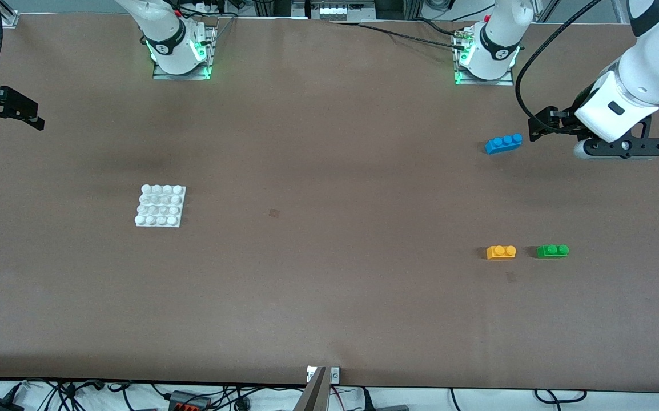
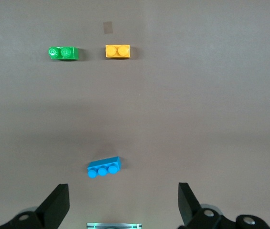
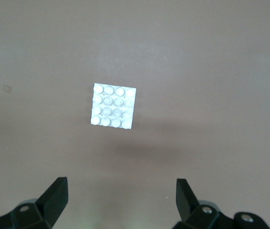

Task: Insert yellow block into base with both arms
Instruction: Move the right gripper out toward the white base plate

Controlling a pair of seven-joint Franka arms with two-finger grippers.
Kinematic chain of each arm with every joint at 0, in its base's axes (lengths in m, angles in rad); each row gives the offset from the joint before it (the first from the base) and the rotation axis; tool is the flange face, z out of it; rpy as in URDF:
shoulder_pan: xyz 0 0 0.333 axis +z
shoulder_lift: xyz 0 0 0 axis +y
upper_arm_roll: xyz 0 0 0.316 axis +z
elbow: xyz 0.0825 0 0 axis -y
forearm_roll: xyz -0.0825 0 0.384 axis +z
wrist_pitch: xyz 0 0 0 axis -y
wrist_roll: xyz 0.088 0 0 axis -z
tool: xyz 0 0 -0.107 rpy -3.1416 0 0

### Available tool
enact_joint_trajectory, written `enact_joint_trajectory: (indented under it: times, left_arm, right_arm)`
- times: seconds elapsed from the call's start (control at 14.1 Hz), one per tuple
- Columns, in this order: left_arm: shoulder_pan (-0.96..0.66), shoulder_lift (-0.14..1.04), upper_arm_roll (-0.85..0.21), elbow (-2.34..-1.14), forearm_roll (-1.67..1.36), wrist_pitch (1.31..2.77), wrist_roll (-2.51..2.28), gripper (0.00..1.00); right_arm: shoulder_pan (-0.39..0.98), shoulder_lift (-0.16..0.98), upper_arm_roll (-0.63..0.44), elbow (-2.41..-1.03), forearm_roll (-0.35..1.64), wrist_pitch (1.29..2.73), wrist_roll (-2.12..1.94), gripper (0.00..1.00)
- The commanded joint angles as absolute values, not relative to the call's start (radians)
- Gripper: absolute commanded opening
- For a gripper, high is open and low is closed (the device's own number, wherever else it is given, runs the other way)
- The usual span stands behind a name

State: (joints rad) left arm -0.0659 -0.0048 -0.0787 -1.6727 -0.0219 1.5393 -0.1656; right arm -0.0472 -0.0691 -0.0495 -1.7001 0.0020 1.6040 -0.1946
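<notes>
The yellow block [image 1: 501, 252] lies on the brown table toward the left arm's end, beside a green brick; it also shows in the left wrist view [image 2: 117, 51]. The white base [image 1: 160, 206] lies flat toward the right arm's end, and shows in the right wrist view [image 3: 114, 106]. My left gripper [image 1: 537, 129] is open and empty, up in the air beside the blue brick; its jaws stand wide apart in the left wrist view [image 2: 123, 205]. My right gripper [image 1: 12, 117] is open and empty, over the table's right-arm end, and shows in its wrist view [image 3: 120, 202].
A green two-stud brick [image 1: 552, 250] lies next to the yellow block, toward the left arm's end. A blue three-stud brick [image 1: 503, 143] lies farther from the front camera than both. Both arm bases stand along the table's back edge. Cables run along the front edge.
</notes>
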Motion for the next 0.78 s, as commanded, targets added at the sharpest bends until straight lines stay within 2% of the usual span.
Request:
enact_joint_trajectory:
  times: [0.0, 0.21, 0.71]
  left_arm:
    - [-0.067, 0.002, -0.075, -1.655, -0.041, 1.529, -0.166, 1.0]
    - [-0.067, 0.003, -0.075, -1.654, -0.04, 1.529, -0.166, 1.0]
    - [-0.067, 0.003, -0.074, -1.654, -0.043, 1.529, -0.166, 1.0]
  right_arm:
    - [-0.063, -0.052, -0.037, -1.683, -0.002, 1.611, -0.117, 1.0]
    - [-0.061, -0.043, -0.035, -1.681, 0.006, 1.628, 0.015, 1.0]
    - [-0.055, -0.032, -0.034, -1.669, -0.002, 1.609, 0.002, 1.0]
